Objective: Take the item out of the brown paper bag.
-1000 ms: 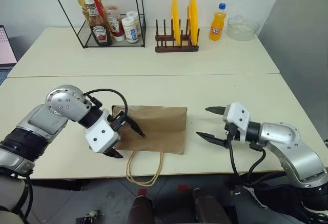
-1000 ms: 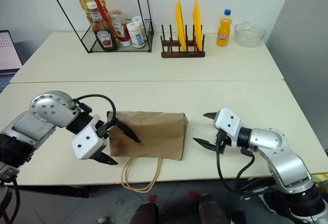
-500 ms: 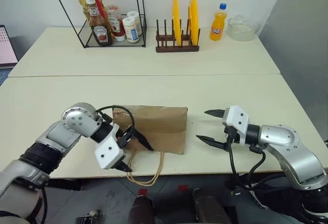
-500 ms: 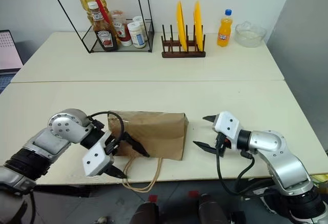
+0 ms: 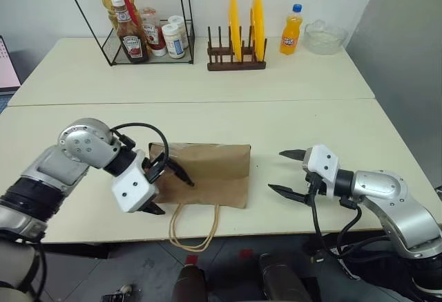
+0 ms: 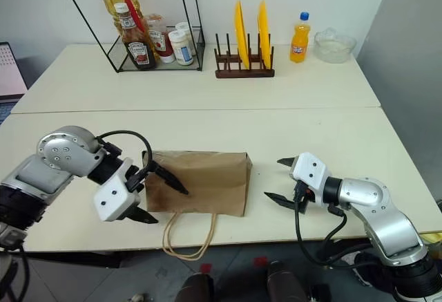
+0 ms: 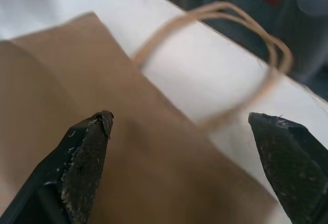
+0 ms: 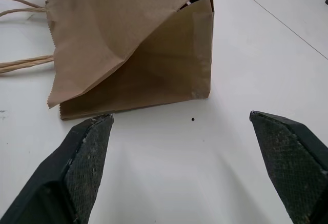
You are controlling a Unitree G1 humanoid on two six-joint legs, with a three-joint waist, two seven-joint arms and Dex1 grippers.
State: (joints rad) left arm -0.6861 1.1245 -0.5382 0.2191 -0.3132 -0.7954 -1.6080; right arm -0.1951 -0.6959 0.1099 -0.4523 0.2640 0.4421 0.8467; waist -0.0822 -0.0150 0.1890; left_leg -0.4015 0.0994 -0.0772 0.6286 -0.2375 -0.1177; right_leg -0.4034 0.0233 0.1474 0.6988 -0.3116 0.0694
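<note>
Left tool [image 5: 168, 190] back over bag [image 5: 214, 171]

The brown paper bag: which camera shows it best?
The right eye view: the whole brown paper bag lies flat on the table, its cord handles hanging over the near edge. The left eye view shows much the same. The right wrist view shows its folded end close up; the left wrist view, a corner and the handles.

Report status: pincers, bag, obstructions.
Left pincer open over brown paper bag, not gripping. Right pincer open beside bag. Bag flat on table; item not visible. Nothing blocking.
</note>
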